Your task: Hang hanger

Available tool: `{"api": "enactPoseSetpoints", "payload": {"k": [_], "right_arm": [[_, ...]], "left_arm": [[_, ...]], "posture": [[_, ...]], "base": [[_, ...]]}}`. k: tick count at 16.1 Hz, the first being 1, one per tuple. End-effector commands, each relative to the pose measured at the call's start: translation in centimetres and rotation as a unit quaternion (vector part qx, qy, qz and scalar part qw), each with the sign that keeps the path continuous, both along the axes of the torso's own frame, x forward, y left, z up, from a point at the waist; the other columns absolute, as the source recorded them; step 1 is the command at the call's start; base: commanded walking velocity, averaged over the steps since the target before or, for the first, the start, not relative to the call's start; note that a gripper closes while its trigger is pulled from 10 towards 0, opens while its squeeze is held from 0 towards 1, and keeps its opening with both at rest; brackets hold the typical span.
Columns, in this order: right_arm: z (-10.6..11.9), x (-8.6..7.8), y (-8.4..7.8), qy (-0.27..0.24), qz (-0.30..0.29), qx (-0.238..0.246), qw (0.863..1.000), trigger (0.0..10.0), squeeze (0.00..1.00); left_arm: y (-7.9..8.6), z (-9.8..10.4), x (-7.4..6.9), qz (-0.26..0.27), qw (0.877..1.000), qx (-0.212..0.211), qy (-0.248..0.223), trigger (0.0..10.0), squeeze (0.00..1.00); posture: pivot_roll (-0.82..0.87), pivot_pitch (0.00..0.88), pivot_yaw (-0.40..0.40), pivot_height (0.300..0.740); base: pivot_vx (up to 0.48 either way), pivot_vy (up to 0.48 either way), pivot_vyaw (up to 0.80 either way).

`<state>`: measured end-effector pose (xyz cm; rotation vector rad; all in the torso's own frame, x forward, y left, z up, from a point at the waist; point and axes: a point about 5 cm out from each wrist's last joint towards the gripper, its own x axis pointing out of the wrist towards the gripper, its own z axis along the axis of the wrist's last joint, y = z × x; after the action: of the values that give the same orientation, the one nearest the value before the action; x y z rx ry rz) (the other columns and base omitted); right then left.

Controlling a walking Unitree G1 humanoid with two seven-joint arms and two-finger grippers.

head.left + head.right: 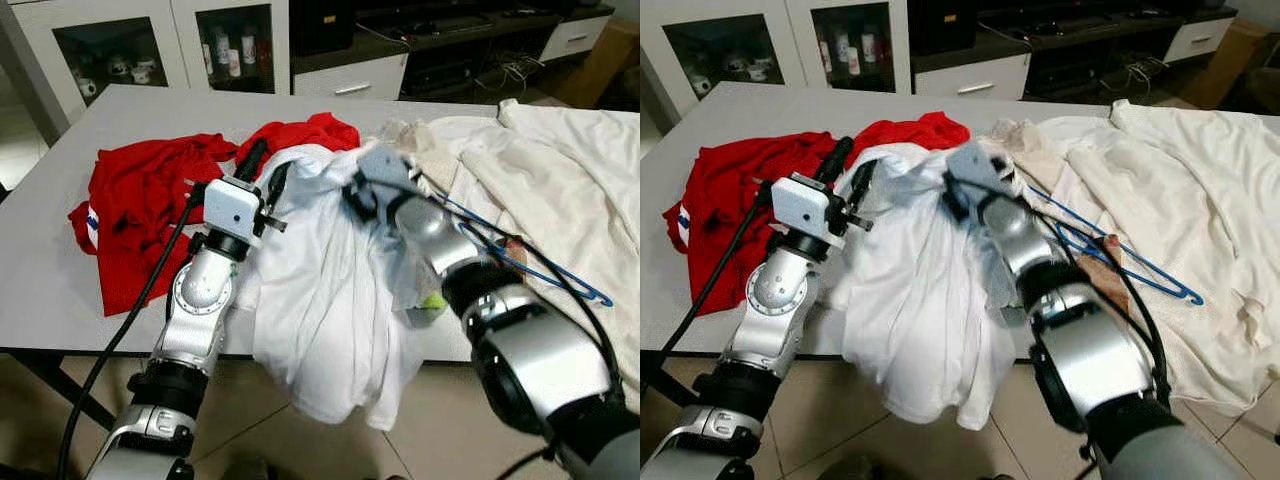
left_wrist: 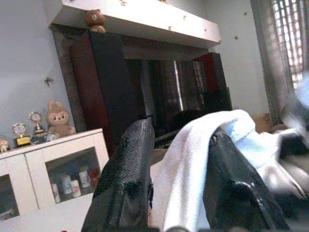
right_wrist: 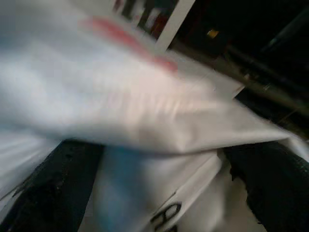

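Nothing legible anywhere; black lettering on the white shirt (image 3: 164,215) at six o'clock was too blurred to read.

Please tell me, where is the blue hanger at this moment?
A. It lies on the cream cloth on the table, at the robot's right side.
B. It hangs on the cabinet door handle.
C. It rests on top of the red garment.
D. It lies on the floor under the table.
A: the blue hanger lies flat on the cream cloth that is spread over the table, to the right of the white garment.
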<state>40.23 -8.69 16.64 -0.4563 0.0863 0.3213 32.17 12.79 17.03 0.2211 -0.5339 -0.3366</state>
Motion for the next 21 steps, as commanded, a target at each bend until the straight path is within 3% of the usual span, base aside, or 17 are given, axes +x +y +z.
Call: {"api": "enactPoseSetpoints", "payload": {"k": [1, 7, 10, 11, 13, 15, 16, 17, 18, 19, 20, 21], "right_arm": [[1.7, 0.5, -0.1, -0.033, -0.008, 0.009, 0.999, 10.0, 1.00], [5.5, 1.4, 0.4, -0.101, -0.031, 0.036, 0.994, 10.0, 1.00], [0.6, 0.2, 1.3, 0.024, 0.038, -0.018, 0.999, 10.0, 1.00], [-1.4, -0.5, 1.1, 0.063, 0.063, -0.027, 0.996, 10.0, 0.00], [-3.8, -1.4, 0.4, 0.113, 0.084, -0.030, 0.990, 10.0, 0.00], [-5.2, -2.0, -1.5, 0.137, 0.079, -0.010, 0.987, 10.0, 0.04], [-5.0, -1.9, -2.4, 0.130, 0.069, 0.002, 0.989, 10.0, 0.59], [-4.6, -1.8, -3.1, 0.119, 0.062, 0.015, 0.991, 10.0, 0.74], [-4.2, -1.6, -3.6, 0.107, 0.055, 0.029, 0.992, 10.0, 0.71], [-3.5, -1.5, -4.2, 0.089, 0.049, 0.051, 0.994, 10.0, 0.29], [-2.8, -1.3, -4.8, 0.068, 0.038, 0.077, 0.994, 10.0, 0.00], [-2.1, -1.2, -5.5, 0.043, 0.023, 0.100, 0.994, 10.0, 0.00]], "left_arm": [[-0.1, 0.2, -0.1, -0.005, 1.000, 0.001, 0.000, 10.0, 0.00], [-0.7, -0.1, -0.3, -0.009, 1.000, 0.010, 0.000, 10.0, 0.00], [-0.8, -0.4, -0.3, 0.001, 1.000, 0.027, 0.002, 10.0, 0.00], [-0.8, -0.5, -0.2, 0.007, 0.999, 0.032, 0.004, 10.0, 0.00], [-0.7, -0.7, 0.0, 0.021, 0.999, 0.044, 0.010, 10.0, 0.00], [-0.5, -1.1, 0.2, 0.032, 0.998, 0.046, 0.021, 10.0, 0.00], [-0.5, -1.2, 0.2, 0.031, 0.998, 0.046, 0.025, 10.0, 0.31], [-0.6, -1.3, 0.3, 0.024, 0.998, 0.043, 0.028, 10.0, 1.00], [-0.7, -1.3, 0.3, 0.016, 0.999, 0.041, 0.031, 10.0, 1.00], [-0.9, -1.5, 0.3, 0.015, 0.998, 0.044, 0.033, 10.0, 1.00], [-0.8, -1.6, 0.4, 0.024, 0.998, 0.044, 0.039, 10.0, 1.00], [-0.5, -1.7, 0.7, 0.041, 0.997, 0.033, 0.048, 10.0, 1.00]], "posture": [[0.22, 0.001, -0.035, 0.740], [0.22, 0.002, -0.036, 0.740], [0.22, 0.001, -0.046, 0.740], [0.22, 0.001, -0.048, 0.740], [0.22, 0.004, -0.046, 0.740], [0.20, 0.006, -0.040, 0.740], [0.19, 0.006, -0.036, 0.740], [0.19, 0.005, -0.033, 0.740], [0.19, 0.005, -0.033, 0.740], [0.18, 0.004, -0.032, 0.740], [0.18, 0.003, -0.032, 0.740], [0.18, 0.003, -0.032, 0.740]], "base": [[0.000, 0.000, 0.00], [0.000, 0.000, 0.00], [0.000, 0.000, 0.00], [0.000, 0.000, 0.00], [0.000, 0.000, 0.00], [0.000, 0.000, 0.00], [0.000, 0.000, 0.00], [0.000, 0.000, 0.00], [0.000, 0.000, 0.00], [0.000, 0.000, 0.00], [0.000, 0.000, 0.00], [0.000, 0.000, 0.00]]}}
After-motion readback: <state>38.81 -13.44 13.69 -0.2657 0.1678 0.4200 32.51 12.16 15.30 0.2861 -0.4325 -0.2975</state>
